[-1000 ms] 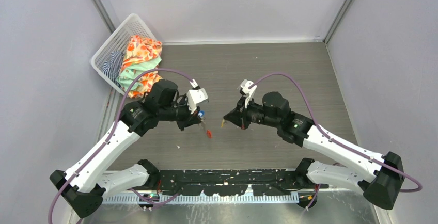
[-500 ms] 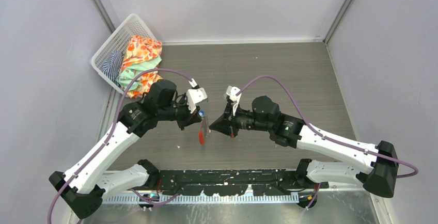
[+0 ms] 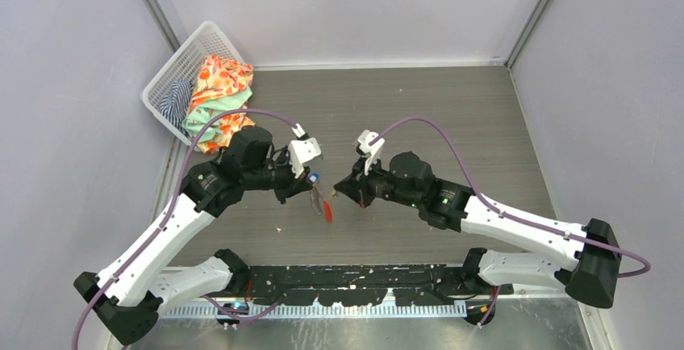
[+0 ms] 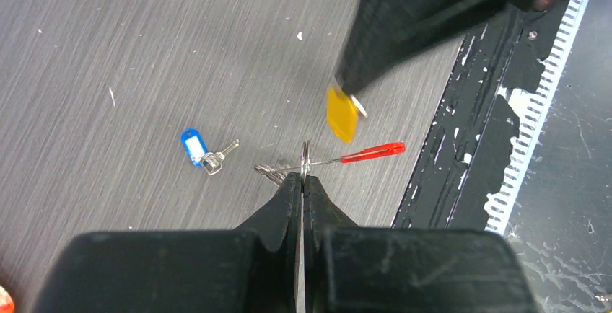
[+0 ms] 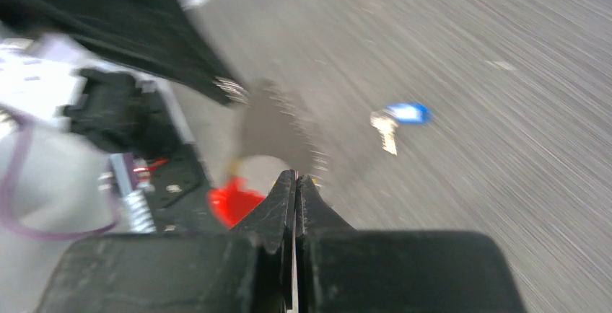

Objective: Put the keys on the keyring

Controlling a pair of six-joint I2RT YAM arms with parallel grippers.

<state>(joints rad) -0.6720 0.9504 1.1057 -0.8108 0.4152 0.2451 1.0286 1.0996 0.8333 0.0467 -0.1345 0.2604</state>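
Fingers of left gripper pinch keyring, red tag hanging. Right gripper pinches yellow key beside it; blue key lies on worktop

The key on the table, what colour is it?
The key has a blue head; the left wrist view shows it best.

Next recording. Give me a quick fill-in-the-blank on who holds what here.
The left gripper is shut on the keyring, whose oval tag is ____.
The right gripper is shut on a key whose head is ____.
The blue key lies loose on the ____, in neither gripper.
Missing: red; yellow; table.
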